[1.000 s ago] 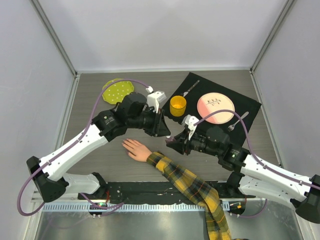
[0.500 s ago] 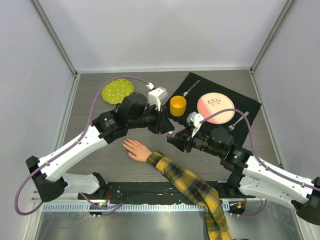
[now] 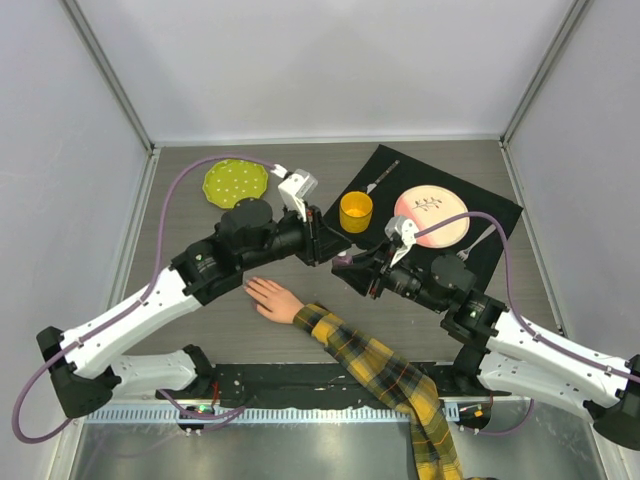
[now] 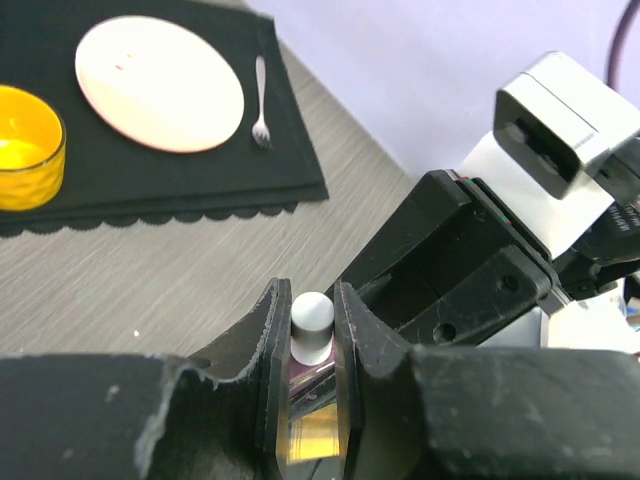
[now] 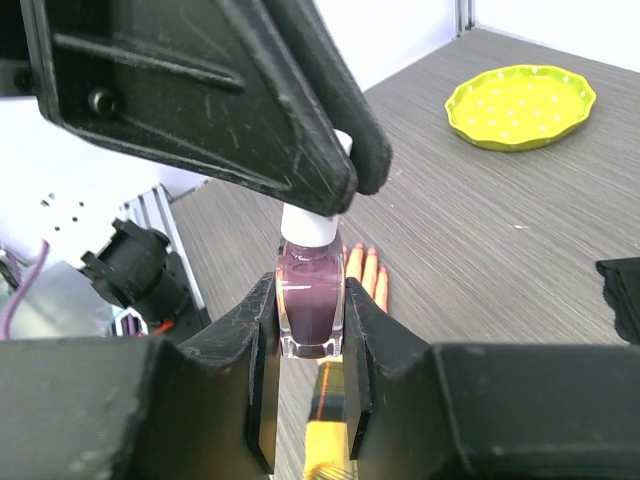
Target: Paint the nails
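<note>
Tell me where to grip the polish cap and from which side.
Pinch the white cap on its round sides, just above the purple bottle, coming from the end opposite the right gripper, which clamps the glass body's flat faces. The left gripper sits there now, shut on the cap.

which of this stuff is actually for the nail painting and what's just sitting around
For the job: purple polish bottle, its white cap, mannequin hand in the plaid sleeve.

Just lying about: green plate, yellow cup, pink plate, cutlery, black mat.
</note>
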You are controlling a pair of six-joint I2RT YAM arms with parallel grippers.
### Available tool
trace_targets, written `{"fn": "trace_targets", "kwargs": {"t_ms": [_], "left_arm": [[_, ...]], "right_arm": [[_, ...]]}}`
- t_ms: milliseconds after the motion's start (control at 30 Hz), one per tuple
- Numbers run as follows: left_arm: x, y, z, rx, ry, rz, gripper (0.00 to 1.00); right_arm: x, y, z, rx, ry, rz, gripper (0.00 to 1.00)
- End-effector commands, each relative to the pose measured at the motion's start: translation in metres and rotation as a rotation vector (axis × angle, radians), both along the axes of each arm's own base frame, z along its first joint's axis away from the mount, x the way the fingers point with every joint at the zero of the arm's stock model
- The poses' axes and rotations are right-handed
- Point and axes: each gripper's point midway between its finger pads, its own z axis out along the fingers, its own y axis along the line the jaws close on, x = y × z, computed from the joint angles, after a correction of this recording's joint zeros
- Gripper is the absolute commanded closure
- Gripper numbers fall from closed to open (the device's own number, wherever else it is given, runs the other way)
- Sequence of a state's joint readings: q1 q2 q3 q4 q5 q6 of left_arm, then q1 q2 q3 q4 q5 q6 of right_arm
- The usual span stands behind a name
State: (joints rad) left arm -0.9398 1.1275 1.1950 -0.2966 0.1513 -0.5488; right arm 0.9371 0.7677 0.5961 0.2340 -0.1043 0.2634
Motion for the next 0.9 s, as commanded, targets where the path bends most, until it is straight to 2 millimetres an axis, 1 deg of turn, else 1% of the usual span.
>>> {"fn": "trace_targets", "kwargs": {"t_ms": [0,33,67,100,200,233,267,300,333,400,433,467,533,667,800,867], "left_arm": [[-0.011,0.01,-0.027,0.029,0.033,0.018,1.0],[-0.011,0.013,-0.025,0.016,0.022,0.03,1.0],[-0.012,0.014,-0.031,0.016,0.023,0.03,1.0],[-0.012,0.014,-0.023,-0.013,0.005,0.031,1.0],[-0.015,0.01,-0.028,-0.015,0.008,0.011,1.0],[-0.015,0.008,-0.026,-0.015,0.007,0.004,1.0],[-0.019,0.006,-0.029,0.003,0.014,-0.023,1.0],[-0.018,0.003,-0.033,0.019,0.019,-0.03,1.0],[-0.019,0.002,-0.03,0.024,0.014,-0.04,1.0],[-0.02,0.004,-0.037,0.068,0.014,-0.048,1.0],[-0.021,0.005,-0.036,0.075,0.01,-0.052,1.0],[-0.022,0.008,-0.039,0.093,0.015,-0.051,1.0],[-0.025,0.008,-0.04,0.097,0.012,-0.067,1.0],[-0.03,0.007,-0.036,0.084,0.014,-0.093,1.0],[-0.028,0.008,-0.031,0.066,0.004,-0.085,1.0],[-0.026,0.009,-0.025,0.046,-0.012,-0.069,1.0]], "right_arm": [[0.001,-0.027,0.116,0.36,-0.166,-0.088,0.99],[0.002,-0.026,0.114,0.356,-0.161,-0.088,0.99],[0.001,-0.027,0.114,0.361,-0.157,-0.086,0.99],[0.001,-0.027,0.116,0.37,-0.154,-0.084,0.99],[-0.001,-0.023,0.119,0.374,-0.157,-0.066,0.99],[-0.002,-0.021,0.121,0.369,-0.16,-0.051,0.99],[-0.004,-0.015,0.123,0.353,-0.169,-0.024,0.99],[-0.004,-0.011,0.12,0.332,-0.164,-0.013,0.99],[-0.005,-0.009,0.12,0.325,-0.172,-0.002,0.99],[-0.005,-0.009,0.118,0.315,-0.176,-0.003,0.99],[-0.005,-0.01,0.118,0.313,-0.182,-0.005,0.99],[-0.005,-0.011,0.117,0.304,-0.191,-0.01,0.99],[-0.009,-0.011,0.118,0.297,-0.214,0.008,0.99],[-0.013,-0.011,0.119,0.284,-0.248,0.028,0.99],[-0.014,-0.013,0.122,0.294,-0.255,0.026,0.99],[-0.015,-0.012,0.122,0.286,-0.257,0.032,0.99]]}}
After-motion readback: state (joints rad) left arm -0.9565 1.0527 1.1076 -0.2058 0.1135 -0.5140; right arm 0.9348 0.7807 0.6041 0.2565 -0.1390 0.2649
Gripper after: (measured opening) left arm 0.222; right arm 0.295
